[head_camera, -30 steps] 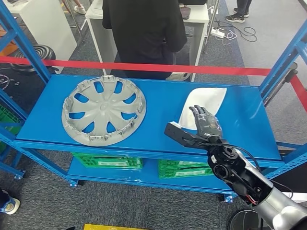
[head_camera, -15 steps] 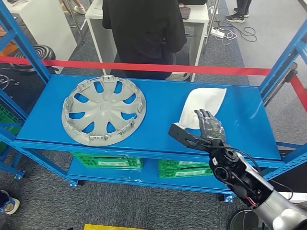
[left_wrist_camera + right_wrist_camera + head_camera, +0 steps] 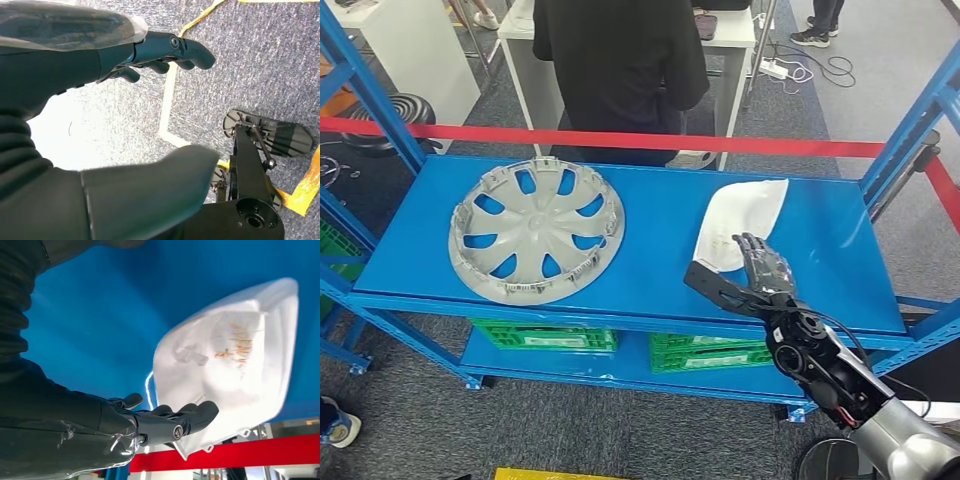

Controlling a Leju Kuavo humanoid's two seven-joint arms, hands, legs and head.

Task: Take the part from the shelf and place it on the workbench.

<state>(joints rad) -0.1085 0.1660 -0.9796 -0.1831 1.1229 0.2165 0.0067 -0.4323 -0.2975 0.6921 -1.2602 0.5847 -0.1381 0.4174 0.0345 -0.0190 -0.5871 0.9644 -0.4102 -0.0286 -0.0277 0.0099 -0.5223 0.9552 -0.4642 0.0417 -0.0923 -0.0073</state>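
On the blue shelf (image 3: pixel 652 215), the white part (image 3: pixel 739 218) is lying ungrasped while the right hand (image 3: pixel 764 268) is hovering just beside it, fingers spread and empty; grasping, lifting and placing on the workbench are all remaining.

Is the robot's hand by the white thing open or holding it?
Open. The right hand has its fingers spread, with nothing in them, just in front of the white part lying on the blue shelf.
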